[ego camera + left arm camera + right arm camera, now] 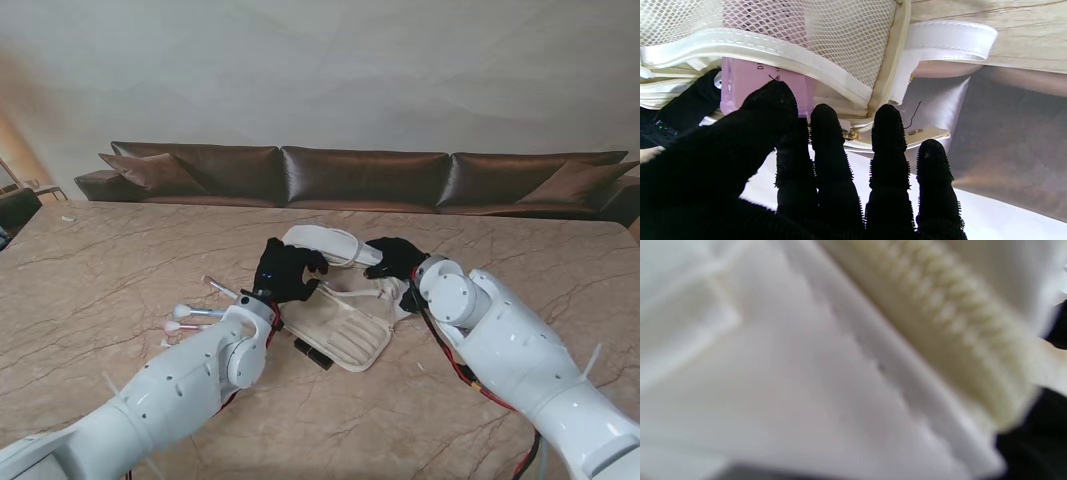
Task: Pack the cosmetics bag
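Lying open near the middle of the marble worktop (120, 260): a cream cosmetics bag (345, 335), its flap with ribbed slots spread toward me, its white handle strap (320, 240) arched on the far side. Resting over the bag's left part, the black-gloved left hand (285, 272); seen from the left wrist, fingers (888, 140) extended and slightly apart, tips at the zipper edge, thumb pressed against a pink box (750, 85) tucked under the mesh pocket (840, 36). Not clearly gripping the box; more a push than a pinch. Set at the bag's right edge, the black-gloved right hand (397, 258), fingers curled onto the fabric; whether closed on the rim or merely pressing, cannot tell. Right wrist view blurred, filled with white fabric and a cream zipper (940, 316) close against the lens. Left of the bag on the worktop, several makeup brushes (195, 315) with pale heads, lying near each other. Just beside the flap's near edge, a small dark object (312, 353), too small to identify. Beyond the worktop, a brown leather sofa (365, 175).
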### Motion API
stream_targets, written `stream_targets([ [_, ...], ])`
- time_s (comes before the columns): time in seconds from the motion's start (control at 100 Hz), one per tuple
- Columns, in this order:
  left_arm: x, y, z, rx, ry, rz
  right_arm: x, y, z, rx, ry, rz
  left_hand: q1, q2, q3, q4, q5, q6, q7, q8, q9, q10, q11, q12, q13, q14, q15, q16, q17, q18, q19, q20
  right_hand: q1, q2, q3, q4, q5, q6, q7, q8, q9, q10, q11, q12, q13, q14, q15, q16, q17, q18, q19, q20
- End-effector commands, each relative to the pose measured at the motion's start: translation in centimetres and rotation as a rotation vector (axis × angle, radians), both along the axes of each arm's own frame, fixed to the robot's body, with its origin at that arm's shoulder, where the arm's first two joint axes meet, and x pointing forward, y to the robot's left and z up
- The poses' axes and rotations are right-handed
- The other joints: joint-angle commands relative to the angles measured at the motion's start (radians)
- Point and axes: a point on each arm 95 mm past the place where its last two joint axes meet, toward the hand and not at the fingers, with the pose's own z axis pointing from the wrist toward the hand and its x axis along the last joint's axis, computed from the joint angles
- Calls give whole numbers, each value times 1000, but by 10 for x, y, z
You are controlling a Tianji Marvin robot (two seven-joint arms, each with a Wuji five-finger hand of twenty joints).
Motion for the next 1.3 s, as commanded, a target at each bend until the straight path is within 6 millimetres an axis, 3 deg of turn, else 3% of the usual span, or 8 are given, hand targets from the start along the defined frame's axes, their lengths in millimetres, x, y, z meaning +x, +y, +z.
stream_targets([
  [0.0, -1, -9, 2, 3, -1, -26, -3, 6, -2, 7, 7, 12, 34, -41, 4, -27, 43, -41, 54, -12, 44, -50, 19, 16, 30, -10, 20, 20, 7, 20, 30, 17, 70, 35, 91, 1, 67, -155, 97, 14, 50, -27, 15, 16, 94, -23, 88, 24, 25, 3, 46, 10],
  [0.18, -1, -13, -1, 19, -1, -39, -3, 5, -2, 13, 8, 8, 29, -12, -1, -21, 134, -85, 149, -41, 75, -57, 11, 16, 47, -5, 18, 21, 13, 19, 42, 22, 68, 33, 90, 0, 69, -155, 98, 14, 51, -28, 15, 16, 93, -22, 89, 24, 25, 3, 46, 9],
  [0.27, -1, -13, -3, 27, 3, -45, -3, 5, -3, 14, 8, 9, 6, 49, 12, -1, 77, -89, 196, -10, 80, -78, -26, 10, 48, -18, 7, 11, 19, 3, 58, 31, 68, 33, 91, 0, 68, -156, 98, 13, 51, -28, 15, 16, 93, -22, 89, 24, 25, 3, 46, 9],
  [0.43, -3, -15, -5, -54, 57, -24, -4, 5, -4, 17, 11, 9, 27, 114, 11, -3, -28, -82, 176, 239, 87, -72, -117, 7, 41, -26, -3, 3, 13, -19, 70, 52, 69, 34, 91, -1, 70, -158, 98, 14, 52, -29, 15, 16, 93, -23, 90, 24, 25, 3, 46, 9],
  [0.92, -12, -27, -9, -433, 235, -4, -4, 7, -5, 11, 13, 18, 56, 140, -21, -13, -2, -56, 126, 284, 129, -49, -179, -53, 13, -17, -20, 0, -33, -32, 50, 77, 70, 36, 89, -2, 69, -157, 99, 14, 52, -28, 15, 17, 93, -23, 90, 24, 24, 4, 46, 9],
  [1.01, -13, -29, -12, -479, 284, -2, -3, 8, -5, 11, 15, 20, 78, 140, -41, -10, 16, -16, 106, 266, 129, -21, -184, -53, -7, 6, -24, 6, -60, -29, 35, 92, 69, 35, 88, -2, 67, -157, 98, 13, 51, -28, 14, 16, 93, -22, 90, 24, 24, 4, 46, 9],
  [1.17, -9, -26, -18, -427, 270, 31, -3, 8, -5, 10, 13, 20, 72, 145, -73, -1, 32, 27, 121, 73, 117, 10, -176, -72, -18, 15, -20, 11, -69, -20, 20, 121, 68, 34, 89, -2, 68, -158, 99, 13, 51, -27, 15, 17, 93, -22, 90, 24, 24, 4, 46, 9],
  [1.29, -8, -22, -20, -361, 267, 33, -3, 8, -5, 8, 15, 22, 15, 154, -67, 11, -96, 162, -50, 28, -100, 77, -117, -167, -135, 15, -64, 12, -140, -34, -17, 113, 67, 34, 89, -3, 66, -158, 98, 12, 51, -29, 15, 17, 93, -24, 90, 24, 24, 4, 46, 9],
])
